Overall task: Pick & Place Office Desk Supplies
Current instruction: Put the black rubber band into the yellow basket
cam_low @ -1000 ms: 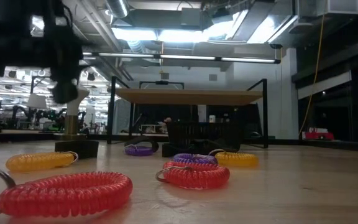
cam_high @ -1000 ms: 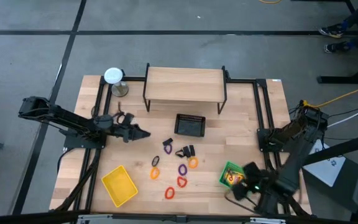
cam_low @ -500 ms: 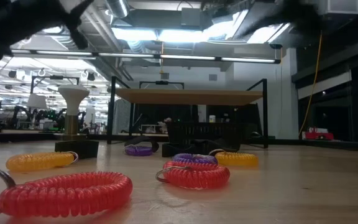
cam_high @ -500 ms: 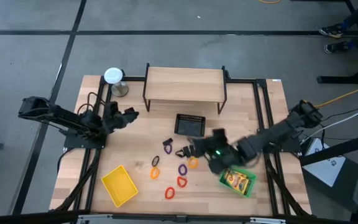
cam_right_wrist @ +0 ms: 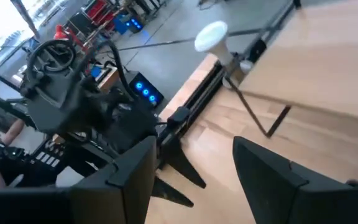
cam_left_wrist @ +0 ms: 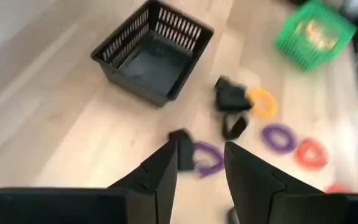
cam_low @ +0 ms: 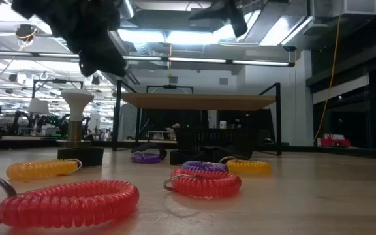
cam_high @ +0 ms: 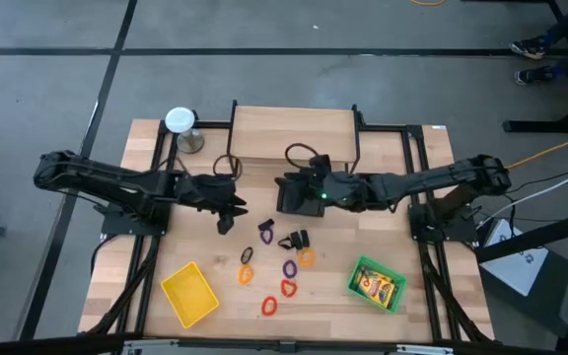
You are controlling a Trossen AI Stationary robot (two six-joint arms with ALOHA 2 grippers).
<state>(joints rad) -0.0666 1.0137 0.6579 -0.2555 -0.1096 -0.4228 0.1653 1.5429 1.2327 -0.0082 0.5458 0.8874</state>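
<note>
Several coiled rings in red (cam_high: 288, 288), orange (cam_high: 246, 275), yellow (cam_high: 307, 257) and purple (cam_high: 290, 267) lie flat on the table's middle, beside a black clip (cam_high: 294, 240). A yellow pack (cam_high: 375, 285) lies in the green tray (cam_high: 359, 268). My left gripper (cam_high: 227, 215) hangs open above the table, left of the rings, beyond a purple ring (cam_left_wrist: 209, 155). My right gripper (cam_high: 289, 187) hangs open above the black mesh basket (cam_high: 304, 205), pointing toward the table's left; nothing is between its fingers (cam_right_wrist: 135, 174).
A wooden shelf on black legs (cam_high: 294, 136) stands at the far middle. A white-topped round object (cam_high: 179, 120) is at the far left. A yellow tray (cam_high: 189, 293) sits near the front left. Black rails run along both sides of the table.
My right gripper has swung from above the green tray at the near right, toward the table's left and far edge, to above the black basket. It has tipped up from pointing down to nearly level. My left gripper drew back toward the far left, then returned toward the rings.
</note>
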